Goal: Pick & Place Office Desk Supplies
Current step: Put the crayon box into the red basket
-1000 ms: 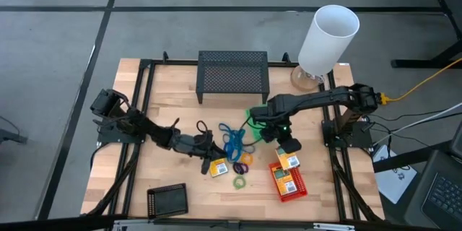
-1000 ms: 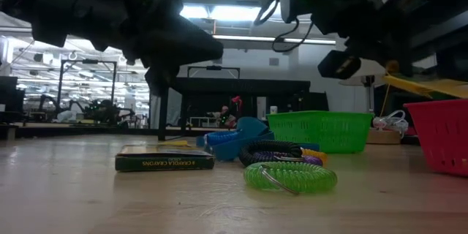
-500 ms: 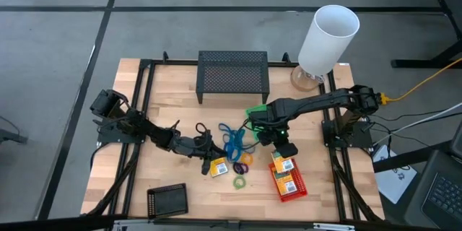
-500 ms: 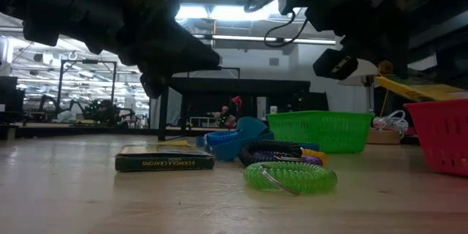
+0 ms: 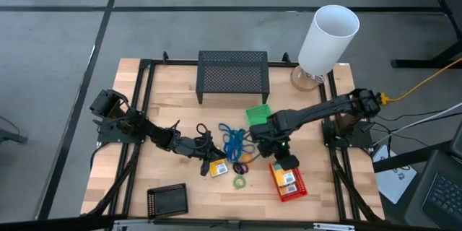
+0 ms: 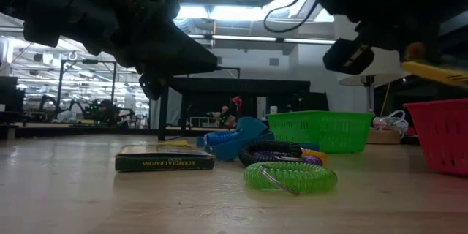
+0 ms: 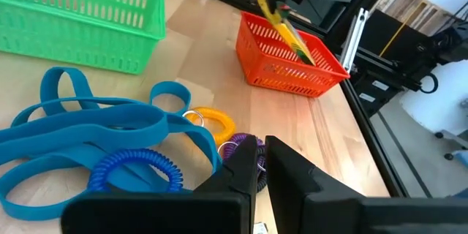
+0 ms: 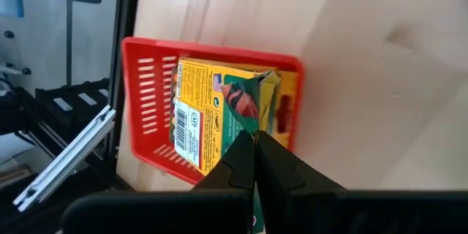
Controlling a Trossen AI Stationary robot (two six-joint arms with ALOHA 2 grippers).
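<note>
My right gripper [image 8: 254, 146] is shut on a yellow-and-green flat pack [image 8: 212, 113] over the red basket [image 5: 289, 182], which has another pack in it. The held pack also shows tilted in the left wrist view [image 7: 281, 25] and the low view [image 6: 435, 73]. My left gripper [image 7: 261, 162] hovers shut, holding nothing, above a second pack lying flat on the table [image 6: 164, 159]. Blue band loops [image 5: 232, 141] and green [image 6: 290, 177], purple [image 5: 242, 167] and orange [image 7: 212, 123] coil rings lie mid-table. The green basket [image 5: 258, 113] stands behind them. My right gripper pinches the pack between its two fingers at one end [image 8: 251, 123], coming from above and slanting down. The pack hangs tilted below the fingers over the red basket's mouth. Whether its lower end touches the basket, I cannot tell.
A wide black mesh stand [image 5: 232, 76] stands at the far edge and a tall white cylinder [image 5: 328, 37] at the far right corner. A black basket [image 5: 167, 201] sits near the front left. A black frame rail [image 5: 144, 115] runs along the table's sides.
My right gripper has swung toward the table's near edge with the pack still held, bringing it over the red basket. My left gripper has kept its place.
</note>
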